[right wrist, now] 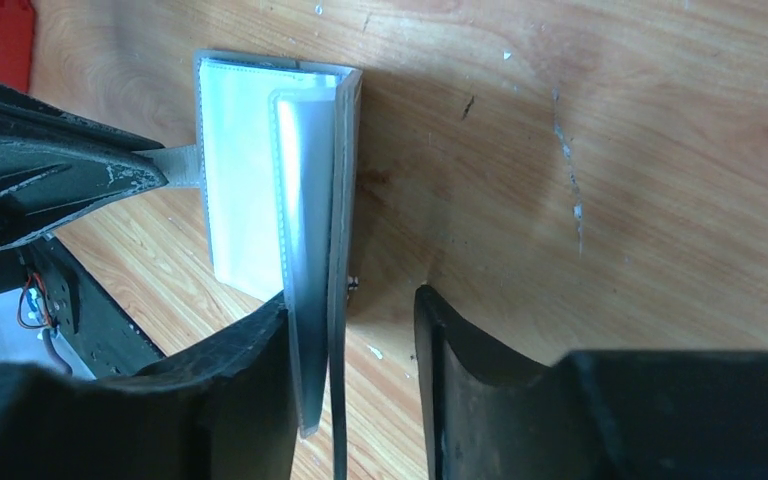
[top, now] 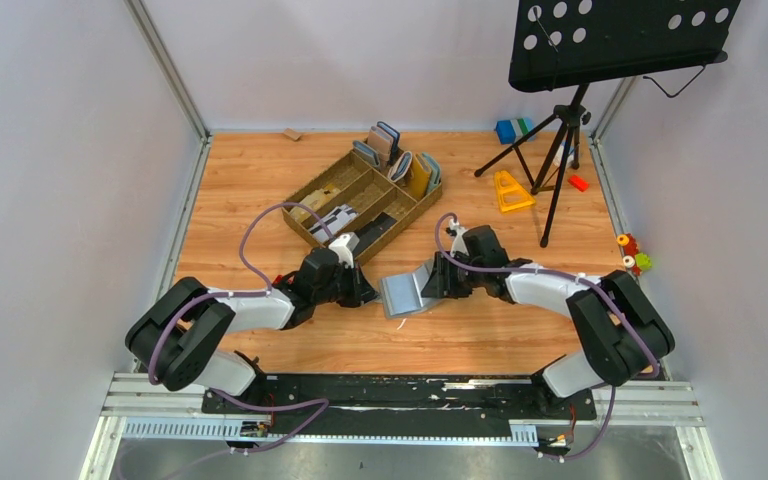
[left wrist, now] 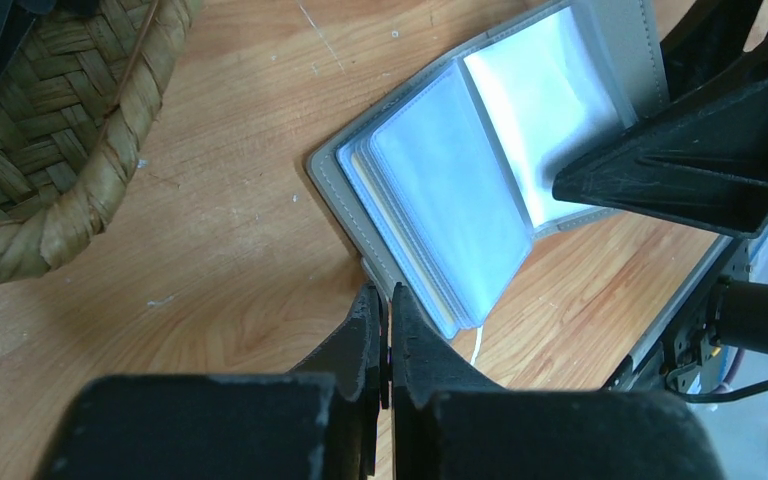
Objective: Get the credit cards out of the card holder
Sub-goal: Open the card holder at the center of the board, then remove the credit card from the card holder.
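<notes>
Between left tool [left wrist: 388, 302] and right tool [right wrist: 352, 300], the open card holder [top: 400, 293]

A pale wood-grain table [top: 260, 200] carries a brown woven compartment tray [top: 405, 222]. Just in front of the tray lies a grey bi-fold card holder [top: 400, 295], spread open. To the tray's right are a yellow triangular plastic frame [top: 511, 190], a black metal tripod stand [top: 560, 150] and a small red block [top: 578, 183].

The grey card holder [top: 403, 293] lies open on the table [top: 250, 190], one cover tilted up, clear sleeves [left wrist: 450, 200] fanned; whether they hold cards is unclear.
</notes>
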